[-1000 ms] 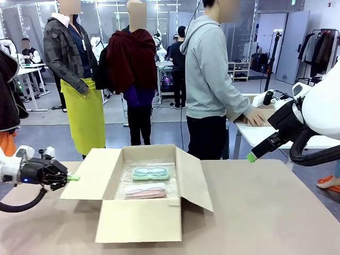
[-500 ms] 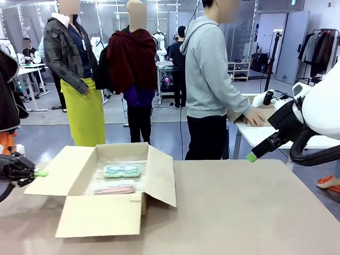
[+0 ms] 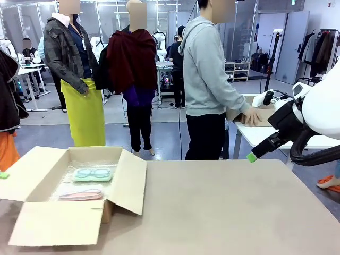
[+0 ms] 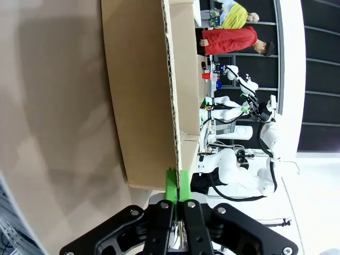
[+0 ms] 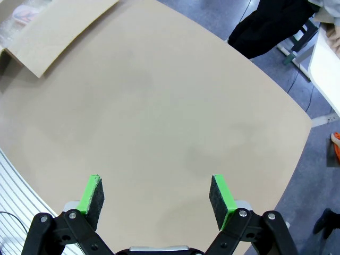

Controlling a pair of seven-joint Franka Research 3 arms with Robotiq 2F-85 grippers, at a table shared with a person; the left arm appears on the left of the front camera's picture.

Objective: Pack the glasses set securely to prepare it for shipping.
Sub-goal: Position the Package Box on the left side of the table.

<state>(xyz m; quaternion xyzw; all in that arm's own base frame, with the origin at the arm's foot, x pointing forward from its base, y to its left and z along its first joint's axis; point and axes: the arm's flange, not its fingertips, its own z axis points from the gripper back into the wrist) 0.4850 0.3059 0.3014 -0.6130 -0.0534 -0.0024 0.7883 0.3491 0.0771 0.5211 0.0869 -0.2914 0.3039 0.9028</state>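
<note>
The brown cardboard box (image 3: pixel 64 223) stands open at the table's left, lined with bubble wrap. Inside lie the mint green glasses case (image 3: pixel 93 173) at the back and the pinkish case (image 3: pixel 81 195) in front of it. My left gripper (image 3: pixel 2 175) shows as a green tip at the picture's left edge, by the box's left flap. In the left wrist view the left gripper (image 4: pixel 174 185) is shut on the edge of that cardboard flap (image 4: pixel 143 95). My right gripper (image 3: pixel 252 156) hangs above the table's far right edge. In the right wrist view the right gripper (image 5: pixel 156 194) is open over bare table.
A person in a grey hoodie (image 3: pixel 210 74) stands at the far side, a hand (image 3: pixel 254 116) on another box on a white side table (image 3: pixel 265 135). The box's right flap (image 5: pixel 58 26) and the pinkish case (image 5: pixel 24 11) show at the right wrist view's top left.
The box with both cases has slid left across the table, pulled by my left gripper on its left flap. The right arm has not moved.
</note>
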